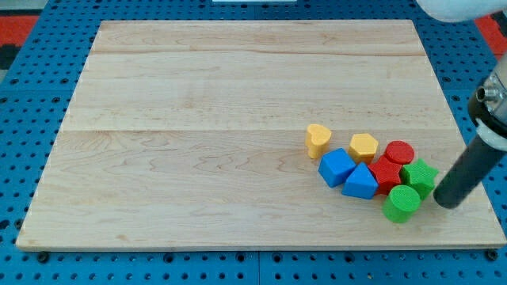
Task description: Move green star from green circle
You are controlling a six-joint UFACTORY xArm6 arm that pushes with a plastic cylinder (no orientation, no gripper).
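Note:
The green star (420,176) lies near the board's lower right, touching the green circle (402,203) just below and to its left. My tip (446,203) is right of both, close to the star's lower right side and a short gap from the circle. The dark rod rises from the tip toward the view's right edge.
A cluster sits left of the star: red star (386,172), red circle (399,152), yellow hexagon (363,147), yellow heart (318,139), blue cube (337,167) and blue triangle (360,182). The wooden board (198,119) ends close below and right of the tip.

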